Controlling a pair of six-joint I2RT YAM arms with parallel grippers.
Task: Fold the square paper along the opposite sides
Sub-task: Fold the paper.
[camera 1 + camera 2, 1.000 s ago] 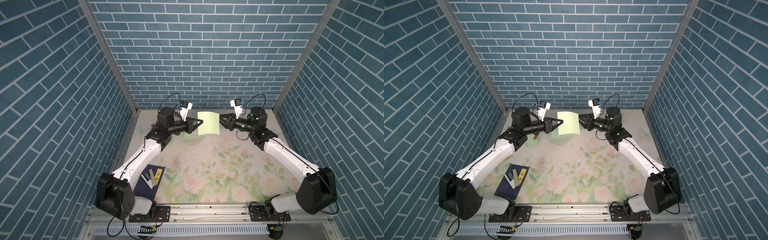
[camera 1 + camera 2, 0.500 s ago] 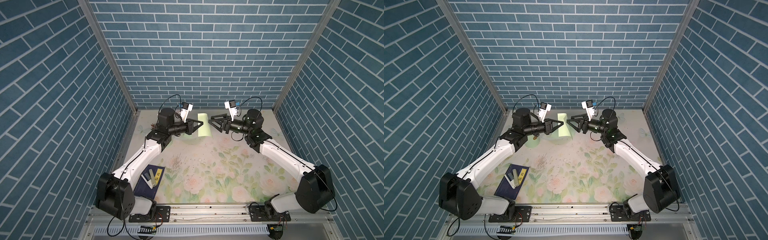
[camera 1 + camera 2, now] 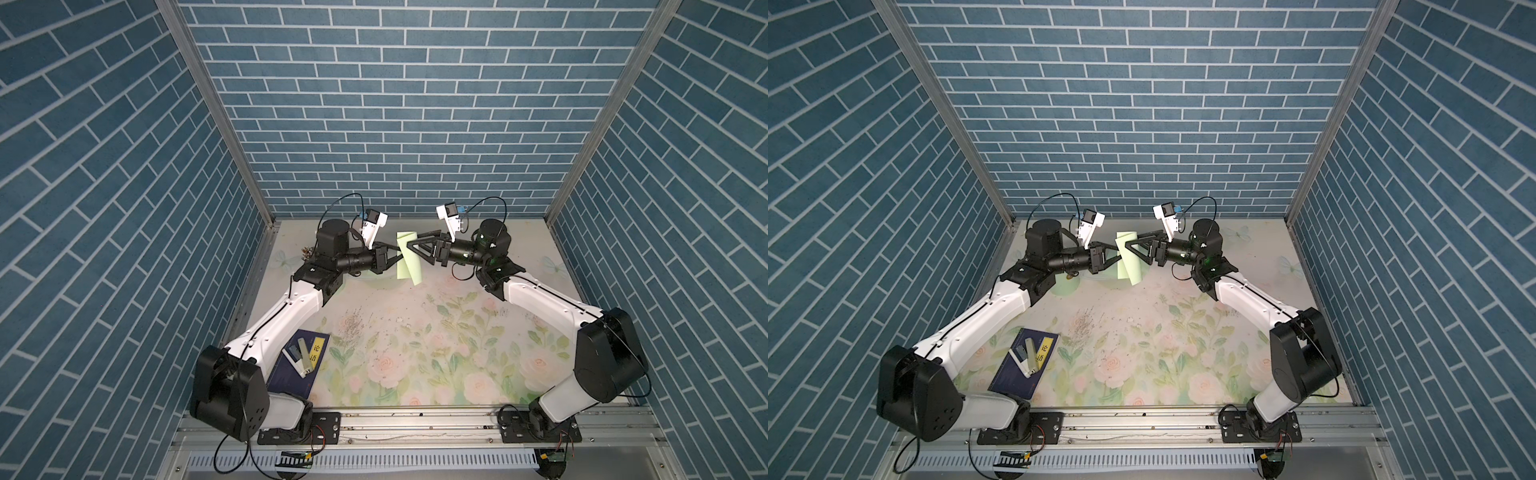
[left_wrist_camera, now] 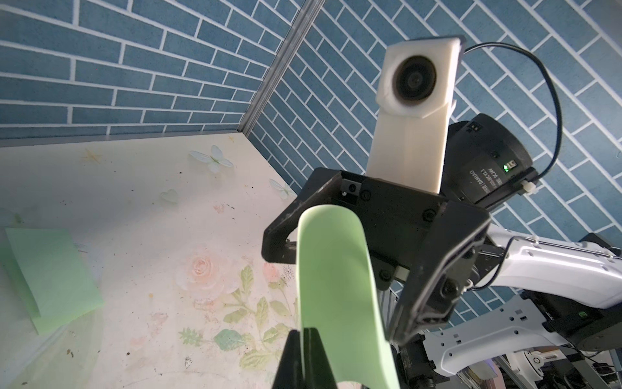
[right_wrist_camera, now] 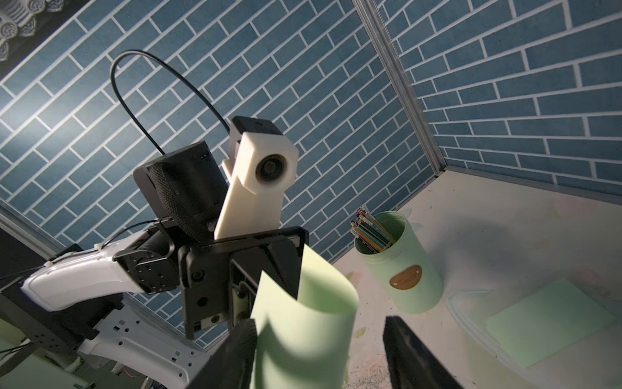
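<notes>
The square paper [image 3: 409, 266] [image 3: 1129, 262] is light green and hangs in the air over the back middle of the table, bent into a loose curl. My left gripper [image 3: 399, 259] [image 4: 304, 336] is shut on one edge of it, with the sheet [image 4: 333, 269] arching away from the pinch. My right gripper [image 3: 409, 242] [image 5: 319, 353] faces the left one and stands open. The curled paper [image 5: 309, 320] sits between its spread fingers [image 5: 235, 353], which do not clamp it.
A mint pen holder [image 5: 400, 266] with coloured pencils stands near the back left corner. Another green sheet [image 4: 50, 269] [image 5: 545, 323] lies flat on the floral table beneath the arms. A dark blue book [image 3: 299, 361] [image 3: 1027, 361] carrying small items lies at front left. Brick walls enclose three sides.
The right gripper has opened and moved left toward the left gripper. The paper, spread flat between both grippers a second ago, now curls narrow, held only by the left gripper.
</notes>
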